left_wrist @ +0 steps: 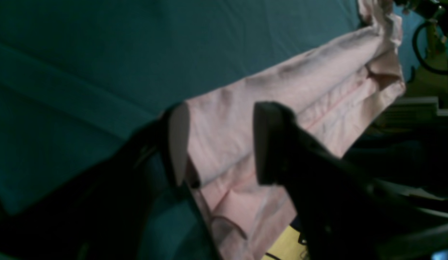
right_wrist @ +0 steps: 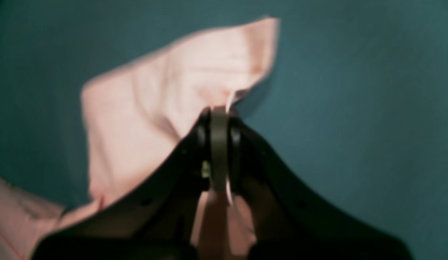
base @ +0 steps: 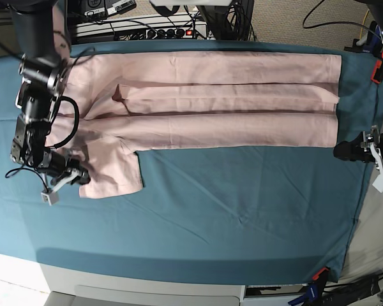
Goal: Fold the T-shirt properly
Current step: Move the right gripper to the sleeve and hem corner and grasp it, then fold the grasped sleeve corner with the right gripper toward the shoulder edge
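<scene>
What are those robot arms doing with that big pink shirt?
They are folding it. The T-shirt lies stretched out on the teal cloth, its long sides already folded in. The right gripper has pinched the edge of a sleeve. The left gripper is open at the shirt's other end, with nothing between its jaws.

One T-shirt point(base: 210, 108), one cloth point(base: 242, 217), two arms.

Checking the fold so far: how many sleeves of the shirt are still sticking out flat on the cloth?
1. A sleeve juts toward the front edge at the shirt's collar end, by the right gripper. The other may be folded under.
</scene>
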You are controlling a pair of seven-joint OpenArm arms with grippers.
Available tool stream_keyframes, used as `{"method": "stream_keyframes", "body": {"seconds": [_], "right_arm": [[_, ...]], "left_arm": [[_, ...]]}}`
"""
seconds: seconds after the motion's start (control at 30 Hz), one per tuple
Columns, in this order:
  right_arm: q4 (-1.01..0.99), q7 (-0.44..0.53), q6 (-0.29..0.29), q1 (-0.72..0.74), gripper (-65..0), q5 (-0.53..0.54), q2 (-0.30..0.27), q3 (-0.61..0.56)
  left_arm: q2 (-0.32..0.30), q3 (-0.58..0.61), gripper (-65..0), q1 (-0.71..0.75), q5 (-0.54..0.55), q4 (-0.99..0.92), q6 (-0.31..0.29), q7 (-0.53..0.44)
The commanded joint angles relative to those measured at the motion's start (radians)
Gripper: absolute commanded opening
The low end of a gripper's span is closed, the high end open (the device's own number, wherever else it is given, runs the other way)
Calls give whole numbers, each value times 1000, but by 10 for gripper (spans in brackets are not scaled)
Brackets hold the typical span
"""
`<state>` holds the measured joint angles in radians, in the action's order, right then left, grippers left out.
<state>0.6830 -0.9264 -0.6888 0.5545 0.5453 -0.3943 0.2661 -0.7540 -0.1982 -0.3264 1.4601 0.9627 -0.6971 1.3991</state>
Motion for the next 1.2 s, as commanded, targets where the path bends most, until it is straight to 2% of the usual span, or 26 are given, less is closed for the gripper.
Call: {"method": "stream_keyframes", "body": {"seconds": [0.0, 0.1, 0.2, 0.37, 0.5, 0.8, 1.03, 1.17], "right_arm": [[74, -14, -9, 6, -650, 55, -19, 3], [281, -122, -9, -91, -650, 123, -19, 3], [495, -181, -9, -201, -650, 162, -19, 3], [823, -243, -9, -396, -650, 201, -19, 3], [994, -249, -9, -561, -650, 217, -19, 3], [1177, -252, -9, -840, -650, 219, -19, 3], [1196, -254, -9, -908, -650, 261, -19, 3], [1196, -315, -9, -909, -650, 317, -19, 3]], "left_arm": [[-27, -8, -352, -22, 23, 13, -1, -3], [-27, -8, -352, -23, 23, 13, -1, -3], [-27, -8, -352, -23, 23, 13, -1, -3], [-27, -8, -352, -23, 23, 13, -1, -3], [-27, -8, -352, -23, 23, 13, -1, -3], [-27, -8, -352, -23, 23, 13, -1, -9], [-27, -8, -352, -23, 23, 13, -1, -12], [-27, -8, -352, -23, 23, 13, -1, -12]]}}
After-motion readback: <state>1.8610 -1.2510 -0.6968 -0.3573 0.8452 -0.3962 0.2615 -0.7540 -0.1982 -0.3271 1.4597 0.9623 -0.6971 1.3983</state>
